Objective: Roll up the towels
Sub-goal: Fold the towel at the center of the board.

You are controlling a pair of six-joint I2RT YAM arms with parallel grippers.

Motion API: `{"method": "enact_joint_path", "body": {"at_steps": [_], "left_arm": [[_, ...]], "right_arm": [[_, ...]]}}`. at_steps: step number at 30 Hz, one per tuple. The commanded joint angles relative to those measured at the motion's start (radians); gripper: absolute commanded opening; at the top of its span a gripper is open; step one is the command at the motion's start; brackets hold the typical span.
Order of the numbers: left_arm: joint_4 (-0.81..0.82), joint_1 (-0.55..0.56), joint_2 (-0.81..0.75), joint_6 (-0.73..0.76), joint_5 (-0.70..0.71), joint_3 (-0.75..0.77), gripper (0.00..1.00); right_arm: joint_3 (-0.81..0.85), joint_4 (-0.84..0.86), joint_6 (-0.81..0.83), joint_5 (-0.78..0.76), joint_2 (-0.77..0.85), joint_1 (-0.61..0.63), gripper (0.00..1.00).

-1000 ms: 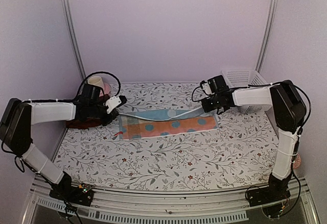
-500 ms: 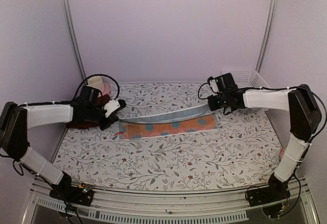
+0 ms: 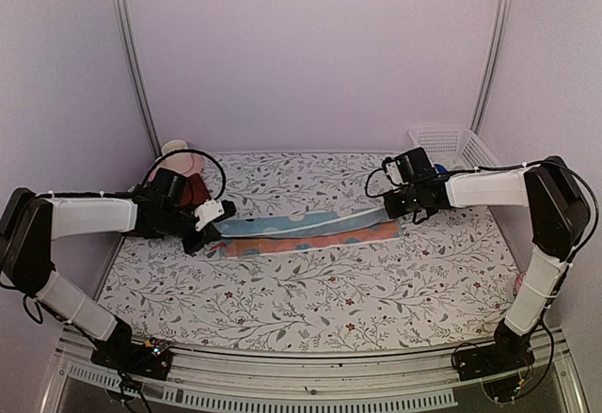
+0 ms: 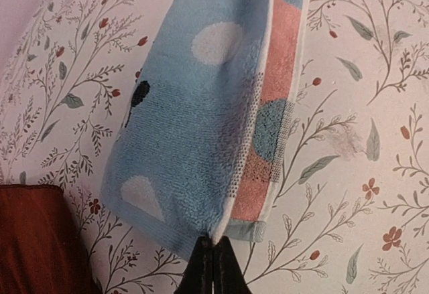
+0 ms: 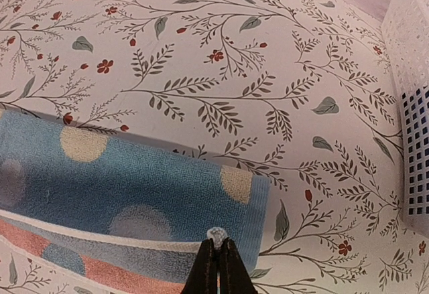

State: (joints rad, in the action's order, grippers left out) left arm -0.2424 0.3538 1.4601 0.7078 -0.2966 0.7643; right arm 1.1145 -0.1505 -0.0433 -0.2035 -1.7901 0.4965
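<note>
Currently the flowered counter (image 3: pixel 310 291) carries the light-blue towel (image 3: pixel 310 231) as a narrow doubled strip, its long axis running left to right between the two arms. The maroon object (image 3: pixel 193 190) lies at the far left, behind the left arm. The left hand (image 4: pixel 213 264) is pinched tight on the strip's left end and the right hand (image 5: pixel 216 260) on its right end. Judged from this, a roll would travel along that axis from either end.

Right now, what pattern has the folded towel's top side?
Towel: light blue, pale dots; left wrist view best.
</note>
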Motion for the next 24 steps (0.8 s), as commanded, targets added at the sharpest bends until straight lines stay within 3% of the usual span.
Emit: {"method": "enact_joint_path", "body": {"at_steps": [1,11,14,17,18,24], "left_arm": [[-0.046,0.014,0.019,0.028,-0.040,-0.012,0.00],[-0.079,0.022,0.044,0.042,-0.037,-0.005,0.00],[-0.085,0.022,0.048,0.044,-0.045,-0.003,0.02],[-0.101,0.022,0.046,0.054,-0.056,-0.001,0.06],[-0.107,0.022,0.044,0.058,-0.057,0.001,0.10],[-0.196,0.018,0.012,0.107,-0.107,0.015,0.52]], "right_arm": [[-0.013,0.011,-0.014,0.001,-0.014,0.004,0.04],[-0.035,0.000,0.001,0.014,-0.034,0.016,0.12],[-0.039,-0.007,0.002,0.018,-0.032,0.020,0.18],[-0.040,-0.016,0.002,0.021,-0.022,0.021,0.34],[-0.039,-0.023,0.002,0.024,-0.020,0.020,0.41],[-0.034,-0.066,-0.003,0.018,0.023,0.022,0.63]]}}
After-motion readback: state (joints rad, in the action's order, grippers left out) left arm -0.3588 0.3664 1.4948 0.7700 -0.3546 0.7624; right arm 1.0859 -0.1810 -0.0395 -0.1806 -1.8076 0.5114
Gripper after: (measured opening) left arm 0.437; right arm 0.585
